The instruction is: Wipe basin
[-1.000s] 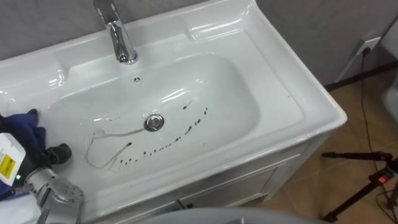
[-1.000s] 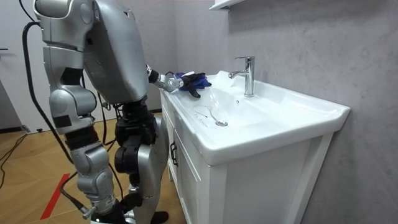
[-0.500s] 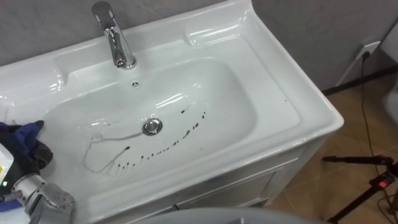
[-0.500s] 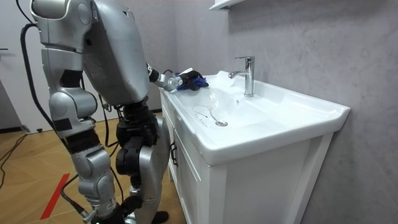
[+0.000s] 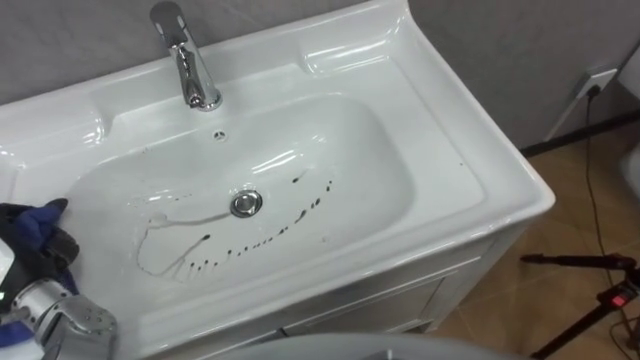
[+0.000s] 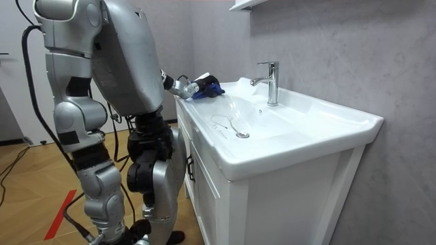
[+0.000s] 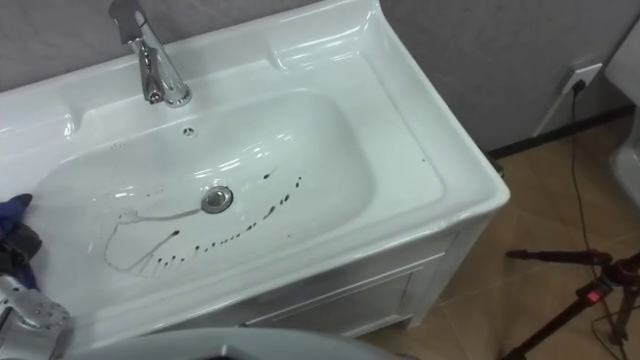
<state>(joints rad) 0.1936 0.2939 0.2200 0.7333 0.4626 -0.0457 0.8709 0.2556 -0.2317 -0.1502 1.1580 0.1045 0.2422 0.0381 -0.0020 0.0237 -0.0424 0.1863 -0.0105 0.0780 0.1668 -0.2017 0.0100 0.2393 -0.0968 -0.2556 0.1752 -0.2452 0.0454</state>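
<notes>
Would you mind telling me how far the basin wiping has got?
Nothing looks wiped yet: dark streaks lie across the basin around the drain. In hand: the left hand grips a blue cloth at the basin's left edge. Left to do: bring the cloth in and wipe the streaks away.

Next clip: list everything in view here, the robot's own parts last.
basin: one, white, on the cabinet
faucet: one, chrome, at the basin's back rim
drain: one, chrome, middle of the bowl
dark marks: several, black, in the bowl around the drain
cloth: one, blue, at the basin's left edge
cabinet: one, white, under the basin
wall socket: one, white, right wall
stand: one, black with red, on the wooden floor
left hand: curled round the cloth
right hand: low at the robot's side
</notes>
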